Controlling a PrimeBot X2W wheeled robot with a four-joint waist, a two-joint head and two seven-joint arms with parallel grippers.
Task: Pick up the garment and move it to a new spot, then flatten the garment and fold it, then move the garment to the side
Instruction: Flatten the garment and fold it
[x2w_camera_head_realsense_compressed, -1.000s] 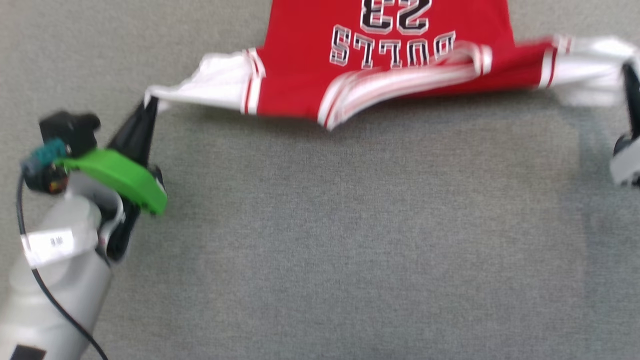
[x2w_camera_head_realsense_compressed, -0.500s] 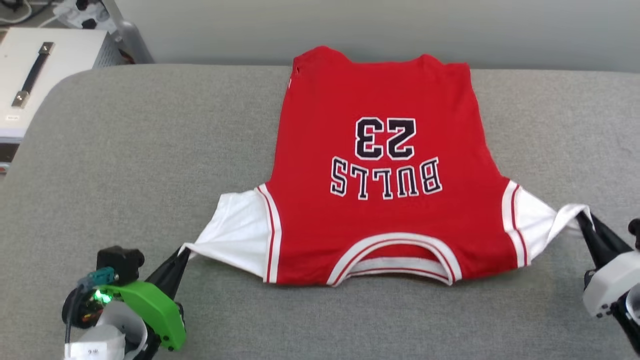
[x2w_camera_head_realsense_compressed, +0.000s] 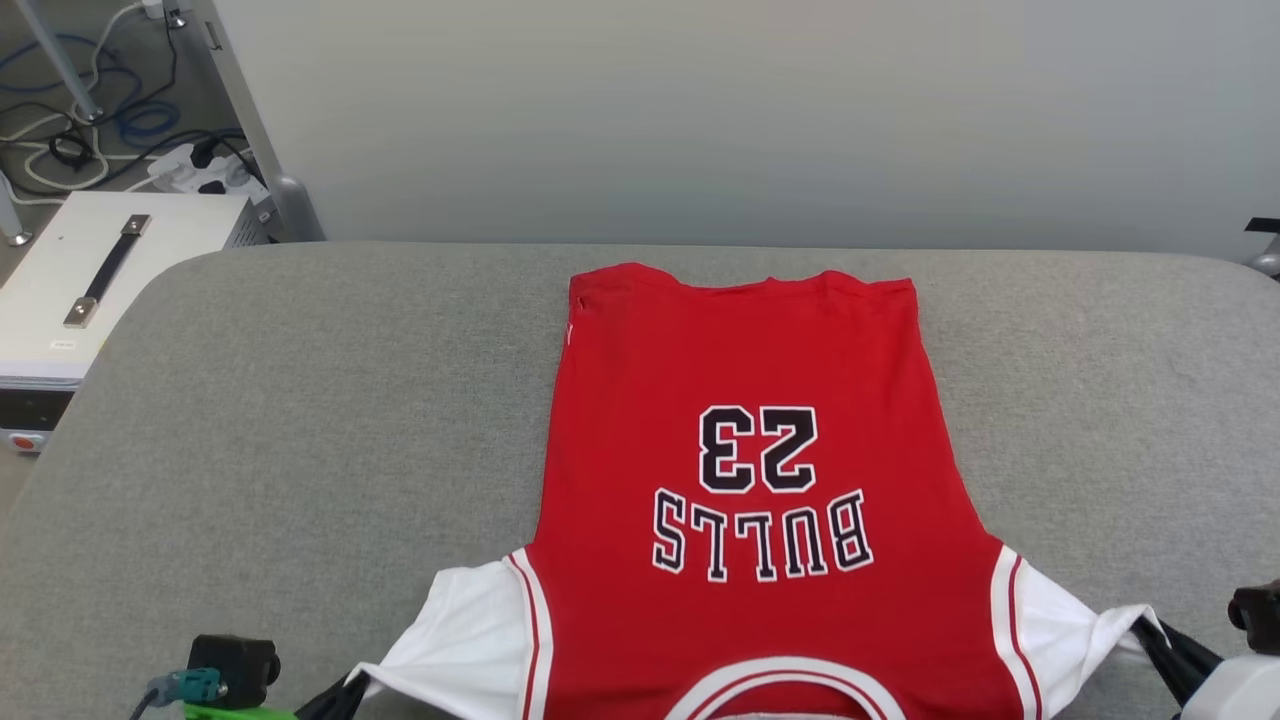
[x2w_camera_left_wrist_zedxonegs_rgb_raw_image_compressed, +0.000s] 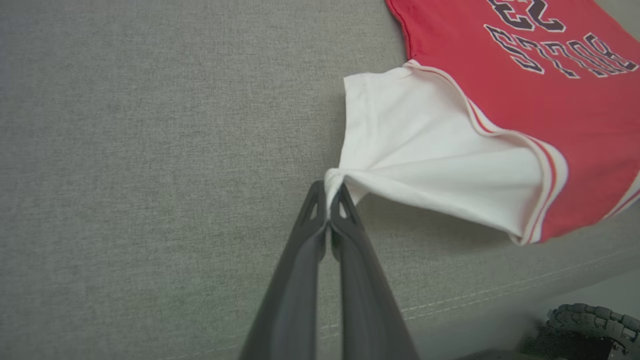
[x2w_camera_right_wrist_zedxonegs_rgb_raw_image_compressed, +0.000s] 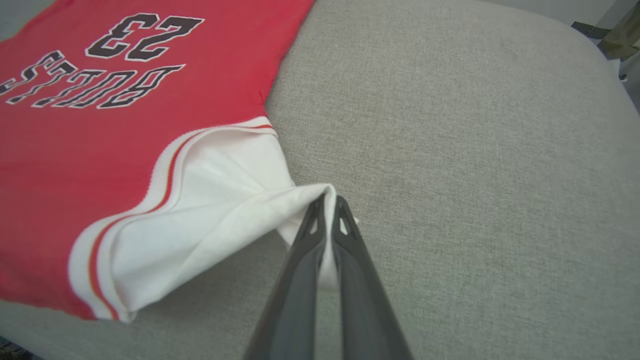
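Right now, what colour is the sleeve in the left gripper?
The sleeve is white, with red-and-white striped trim; clearest in the left wrist view.

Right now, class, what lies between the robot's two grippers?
The garment, spread on the grey cushion; the left gripper and right gripper each pinch a white sleeve tip. The head view shows it.
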